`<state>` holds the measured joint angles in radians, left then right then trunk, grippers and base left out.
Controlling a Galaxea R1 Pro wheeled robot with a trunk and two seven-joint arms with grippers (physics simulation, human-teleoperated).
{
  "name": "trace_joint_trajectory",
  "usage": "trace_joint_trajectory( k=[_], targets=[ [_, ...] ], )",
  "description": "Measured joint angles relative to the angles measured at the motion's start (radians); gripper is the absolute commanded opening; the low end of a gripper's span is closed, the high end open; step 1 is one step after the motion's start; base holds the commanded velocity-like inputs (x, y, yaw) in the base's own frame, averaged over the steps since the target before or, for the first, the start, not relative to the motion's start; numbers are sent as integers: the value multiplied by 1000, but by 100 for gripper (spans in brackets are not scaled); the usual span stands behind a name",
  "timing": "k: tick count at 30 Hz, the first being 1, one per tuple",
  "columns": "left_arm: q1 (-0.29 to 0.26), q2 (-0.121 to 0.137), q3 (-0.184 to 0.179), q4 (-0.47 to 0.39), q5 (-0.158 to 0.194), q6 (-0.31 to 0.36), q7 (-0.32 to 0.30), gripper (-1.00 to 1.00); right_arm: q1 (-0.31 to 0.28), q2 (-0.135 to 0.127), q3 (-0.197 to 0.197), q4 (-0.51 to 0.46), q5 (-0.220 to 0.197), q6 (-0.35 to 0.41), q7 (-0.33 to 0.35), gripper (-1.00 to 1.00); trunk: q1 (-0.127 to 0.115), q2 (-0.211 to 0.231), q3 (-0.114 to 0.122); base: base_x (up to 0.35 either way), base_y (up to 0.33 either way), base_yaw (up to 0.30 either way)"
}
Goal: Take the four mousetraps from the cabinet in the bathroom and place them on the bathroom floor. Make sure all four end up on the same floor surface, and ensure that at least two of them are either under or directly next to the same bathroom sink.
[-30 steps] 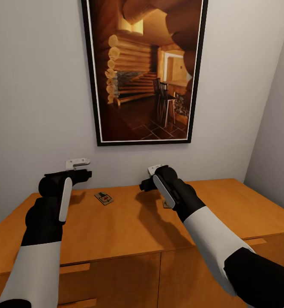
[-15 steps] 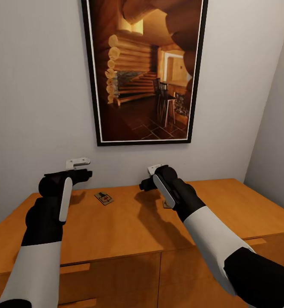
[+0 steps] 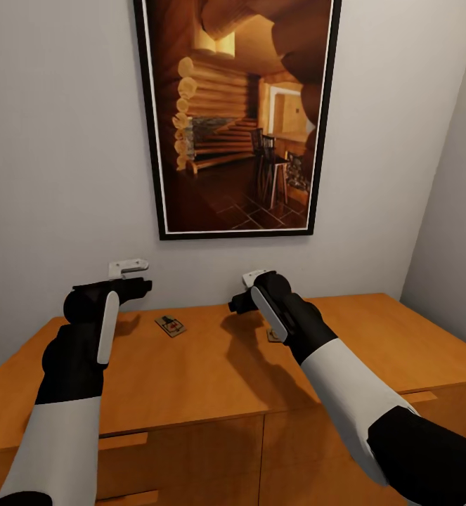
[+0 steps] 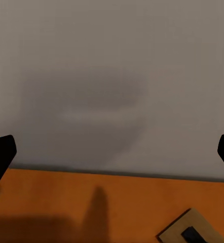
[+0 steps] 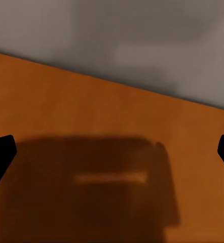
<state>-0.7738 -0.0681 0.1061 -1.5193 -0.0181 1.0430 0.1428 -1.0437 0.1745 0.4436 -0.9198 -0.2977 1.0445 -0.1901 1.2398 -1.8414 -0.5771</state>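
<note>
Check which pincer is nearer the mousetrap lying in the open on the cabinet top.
Left. The left pincer hovers just beside the mousetrap, toward the wall; the right pincer hangs farther off on its other side, above the cabinet.

The cabinet (image 3: 211,372) is smooth orange-brown wood. The mousetrap (image 3: 170,326) on it is tan with dark wire and a red mark. Behind, a pale grey wall (image 3: 64,140) carries a black-framed picture (image 3: 236,116) (warm amber log-cabin tones). Both arms are black and white.

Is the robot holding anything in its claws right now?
No. Both the left gripper and right gripper are open with nothing between the fingers. One mousetrap lies untouched on the cabinet top.
</note>
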Motion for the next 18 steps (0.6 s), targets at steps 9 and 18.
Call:
trace_joint_trajectory(
  k=[9,18],
  targets=[
    [0,2,3,1,6,0,-1,100,0,0,0,0,1,0,-1,100,0,0,0,0,0,0],
    [0,3,5,1,22,0,-2,100,0,0,-1,0,1,0,-2,100,0,0,0,0,0,0]
  ],
)
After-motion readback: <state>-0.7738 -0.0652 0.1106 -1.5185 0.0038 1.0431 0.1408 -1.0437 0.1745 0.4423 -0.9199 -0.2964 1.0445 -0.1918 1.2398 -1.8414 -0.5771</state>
